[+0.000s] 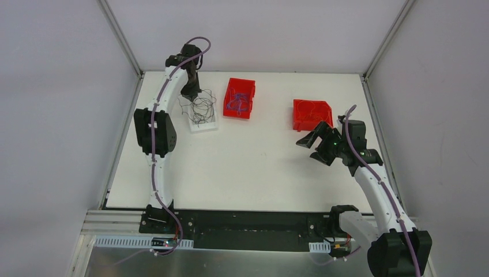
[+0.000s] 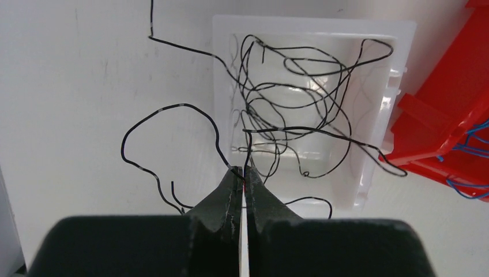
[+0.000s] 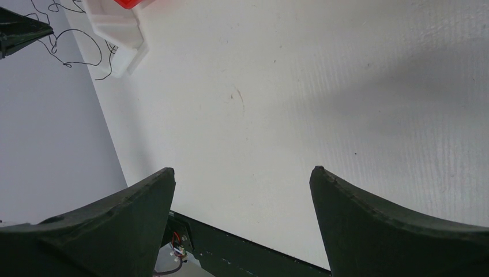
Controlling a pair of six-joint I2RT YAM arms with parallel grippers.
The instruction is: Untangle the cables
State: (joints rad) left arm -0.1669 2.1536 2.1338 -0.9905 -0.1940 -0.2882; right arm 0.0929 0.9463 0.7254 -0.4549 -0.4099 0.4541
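The black cables (image 1: 200, 108) are a loose, curly bunch of very thin wire. Seen from above, most of the bunch lies in and over a white tray (image 1: 209, 124) at about 11 o'clock on the table. In the left wrist view the black cables (image 2: 288, 109) loop all across the white tray (image 2: 403, 34). A few loops spill out on its 9 o'clock side onto the bare top.

The left gripper (image 1: 193, 92) stands over the far end of the tray. Up close, the left gripper (image 2: 244, 173) has its jaws pressed tight together, and they pinch a strand of the black cables right at the tips.

The table (image 1: 259, 167) is flat and white, with a few small marks. Plain pale walls stand around it on three sides. A black bar runs along the edge at 6 o'clock, where the arms are bolted on.

A red bin (image 1: 242, 82) sits just beside the tray, at about 12 o'clock. It holds a small heap of blue cables (image 1: 238, 104). The left wrist view shows a corner of this red bin (image 2: 438, 115) with the blue cables (image 2: 468, 151) inside.

A second red bin (image 1: 298, 118) sits at about 1 o'clock, well apart from the first. A few thin cables are in it.

The right gripper (image 1: 316, 145) hangs near 3 o'clock, close to the second red bin. Its jaws are spread wide and hold nothing. The right wrist view shows bare table and part of the black bar between the parted tips of the right gripper (image 3: 242, 170).
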